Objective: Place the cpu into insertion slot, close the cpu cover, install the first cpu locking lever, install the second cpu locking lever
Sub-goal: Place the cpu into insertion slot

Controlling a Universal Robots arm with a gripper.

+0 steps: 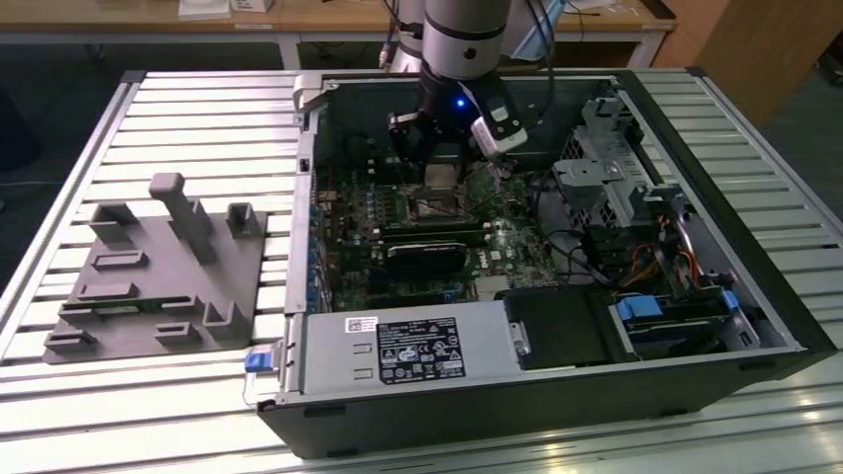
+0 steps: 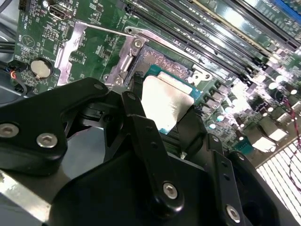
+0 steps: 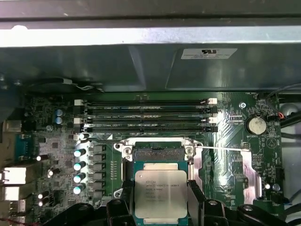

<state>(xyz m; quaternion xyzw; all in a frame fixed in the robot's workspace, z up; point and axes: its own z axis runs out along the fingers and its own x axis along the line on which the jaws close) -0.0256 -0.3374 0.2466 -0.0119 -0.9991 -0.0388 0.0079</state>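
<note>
Inspect the cpu (image 3: pixel 160 192): it is a small flat square chip with a silvery-grey metal top carrying fine print, mounted on a green substrate whose edge shows around the metal. In the second wrist view the cpu (image 2: pixel 164 101) catches the light on its top. The black gripper (image 3: pixel 160 209) is closed narrow on the cpu, with a black finger (image 3: pixel 117 207) against each of two opposite edges. The chip hangs over the nearer part of the insertion slot (image 3: pixel 157 154), a square socket with a dark centre and a silvery metal rim; the slot's farther strip is uncovered. You cannot tell whether the chip touches the slot.

Just beside the slot, the cpu cover (image 3: pixel 240 176), a thin silvery metal frame, stands open and clear of the slot's centre. A thin wire lever (image 3: pixel 221 149) runs from the slot's rim across the cover. On the slot's opposite side a row of small cylindrical capacitors (image 3: pixel 80 165) stands close to the rim. Beyond the slot's far edge, four long black memory slots (image 3: pixel 146 115) run parallel to it.

In the exterior view, the slot (image 1: pixel 441 205) lies on the green circuit board (image 1: pixel 355 247) inside the open black computer case (image 1: pixel 306 148). The case also holds a labelled metal box (image 1: pixel 409 351), well apart from the slot. The gripper (image 1: pixel 441 178) is directly above the slot.
</note>
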